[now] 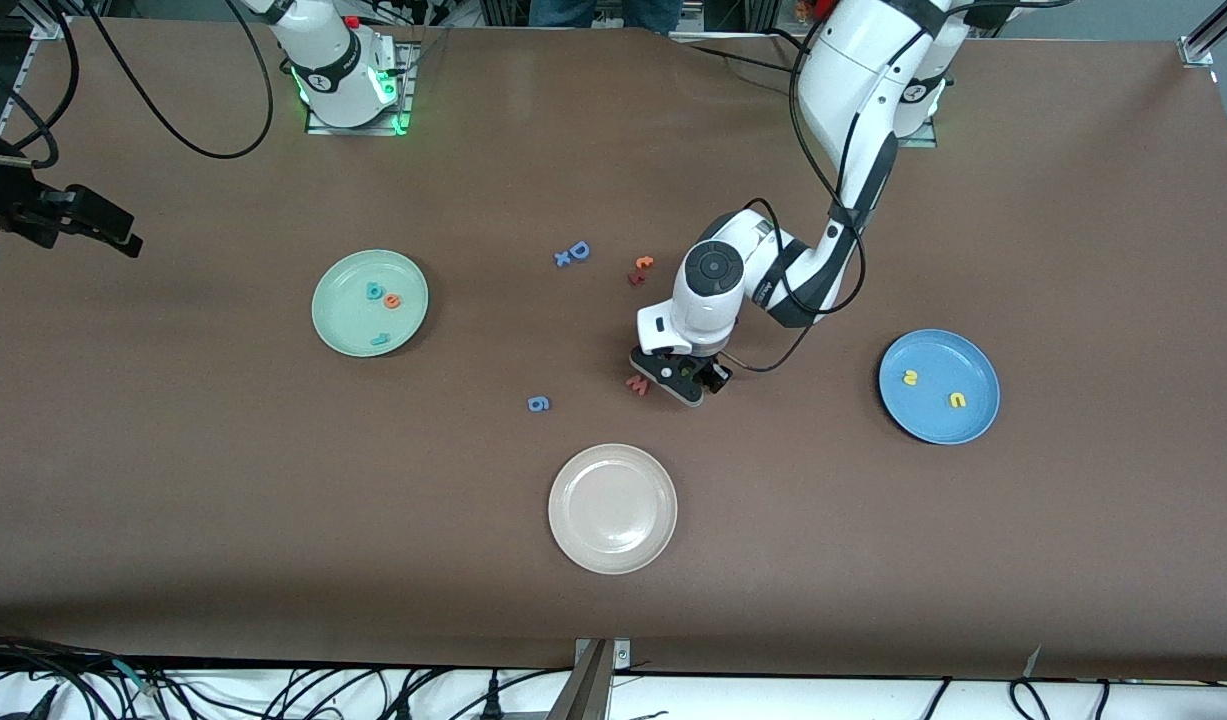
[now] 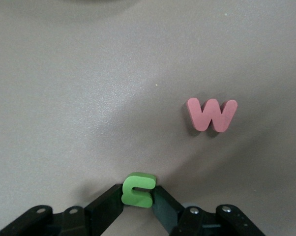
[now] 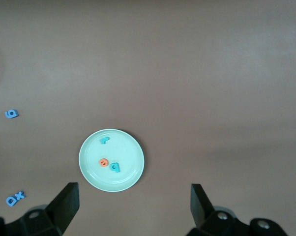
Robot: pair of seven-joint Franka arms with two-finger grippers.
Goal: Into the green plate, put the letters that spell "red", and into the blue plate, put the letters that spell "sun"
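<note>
Green foam "n" is pinched in the left claw low at the table, just beside the pink "w".
A straight lift should clear the "w" before carrying to the blue plate, where two yellow letters lie. Green plate holds "red"; right claw waits high up, well to one side of it, spread.

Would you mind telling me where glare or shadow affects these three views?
Front view: even light, green glow at the right arm's base. Left wrist view: a soft sheen on the table; the pink "w" casts a small shadow. Right wrist view: edges darken; green plate evenly lit.
</note>
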